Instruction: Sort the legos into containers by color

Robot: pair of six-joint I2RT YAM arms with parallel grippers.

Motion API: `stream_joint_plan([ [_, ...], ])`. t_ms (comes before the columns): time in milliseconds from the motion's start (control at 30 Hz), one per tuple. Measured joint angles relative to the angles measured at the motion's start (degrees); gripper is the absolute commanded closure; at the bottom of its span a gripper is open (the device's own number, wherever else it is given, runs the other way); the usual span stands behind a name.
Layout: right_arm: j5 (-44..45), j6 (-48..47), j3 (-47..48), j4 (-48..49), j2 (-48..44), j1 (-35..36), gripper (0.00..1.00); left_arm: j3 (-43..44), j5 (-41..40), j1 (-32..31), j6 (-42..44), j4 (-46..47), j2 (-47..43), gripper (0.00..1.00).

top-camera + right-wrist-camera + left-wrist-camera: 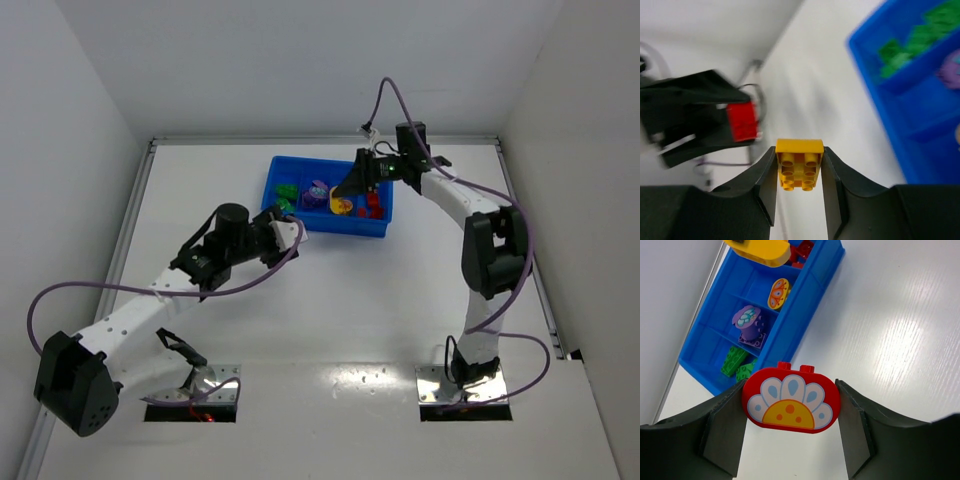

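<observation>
Your left gripper (791, 412): jaws drawn in to brick width, holding a red fan-printed lego (791, 399). This is a rounded brick with white petals and a yellow half-disc on its face and two studs on its upper edge. The dark fingers (722, 432) press on its two ends. It hangs above the table, just short of the tray's green end.

Your right gripper (799, 172): jaws narrow, clamped on a yellow two-by-two lego (799, 165). From overhead it hangs over the tray about where the purple and yellow compartments meet. You cannot tell which of the two it is over.

Blue tray (350, 232): one piece with low walls and four compartments side by side. Contents, left to right from overhead:
- First: green legos (735, 360), several, piled loosely.
- Second: a purple lego (749, 324), a rounded piece with a pale pattern standing on a studded purple plate.
- Third: a yellow oval lego (778, 293) with an orange print, leaning against the tray's side wall.
- Fourth: red legos (802, 251), partly hidden behind the right gripper.

Around: purple-grey cables (60, 290) loop from both arms. Two metal mounting plates (463, 385) sit at the near edge.

Surface and room: a glossy white table (400, 300) showing light reflections, with plain white walls (300, 60) on three sides.
</observation>
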Motion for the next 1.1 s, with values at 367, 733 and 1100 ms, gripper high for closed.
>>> stream_joint_plan([
  [367, 32.3, -14.5, 9.7, -10.5, 7.0, 1.6, 0.88, 4.3, -2.4, 1.2, -5.8, 0.2, 4.0, 0.84],
  [733, 40.1, -17.4, 10.5, -11.4, 13.7, 2.0, 0.86, 5.6, -2.5, 2.1, -8.3, 0.5, 4.6, 0.84],
  [1100, 42.9, -18.1, 13.9, -10.8, 14.0, 3.5, 0.08, 6.5, -0.3, 3.2, -10.3, 0.4, 6.7, 0.84],
])
